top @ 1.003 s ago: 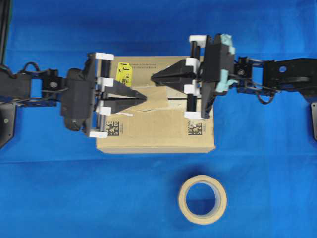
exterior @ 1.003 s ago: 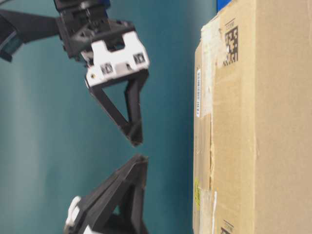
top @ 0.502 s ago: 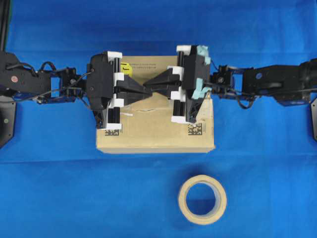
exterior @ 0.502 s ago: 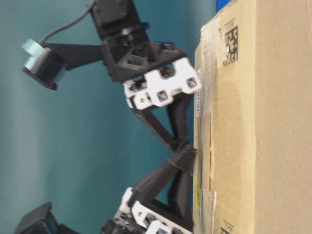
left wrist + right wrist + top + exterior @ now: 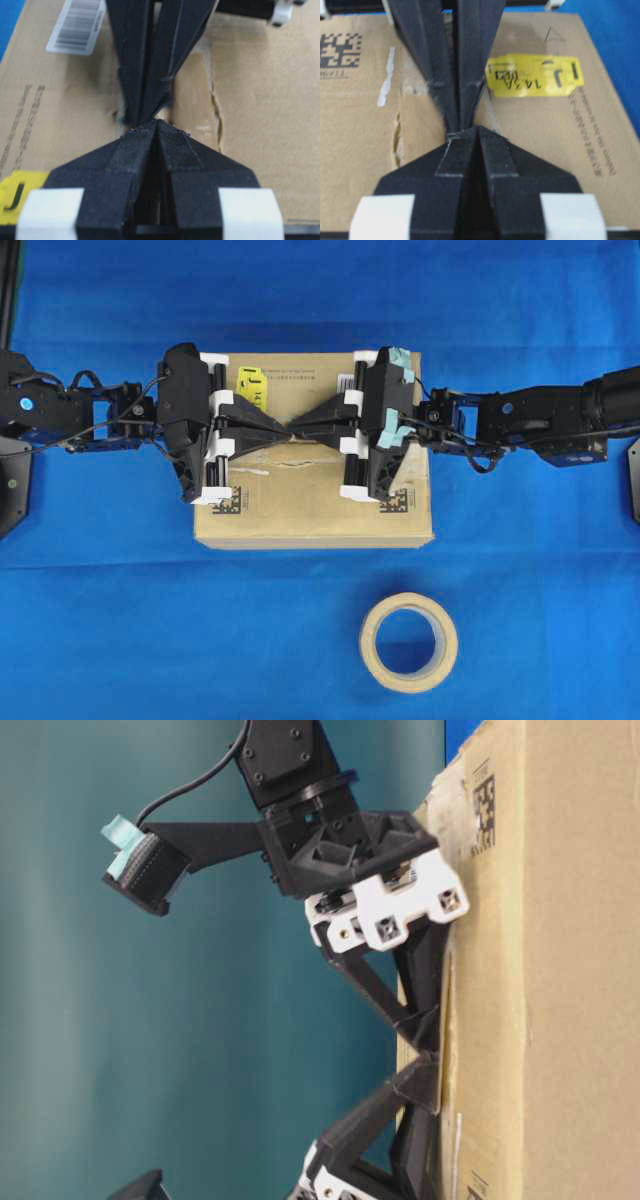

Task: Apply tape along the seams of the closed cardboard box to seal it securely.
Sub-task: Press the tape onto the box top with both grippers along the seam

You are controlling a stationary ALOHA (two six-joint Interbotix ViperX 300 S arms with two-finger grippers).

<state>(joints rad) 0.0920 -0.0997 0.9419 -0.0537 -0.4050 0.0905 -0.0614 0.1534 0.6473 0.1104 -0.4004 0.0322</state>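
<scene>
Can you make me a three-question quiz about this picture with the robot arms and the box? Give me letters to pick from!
1. Where is the tape roll?
A. on top of the box
B. on the blue cloth in front of the box
C. in a gripper

2. What colour is the sticker on the box?
A. yellow
B. red
C. green

3. How are the left gripper and right gripper?
A. both wide open
B. one open, one shut
C. both shut, tips meeting

Answers:
1 B, the roll lies alone on the cloth.
2 A, it shows bright yellow.
3 C, their fingers are pressed together over the box top.
</scene>
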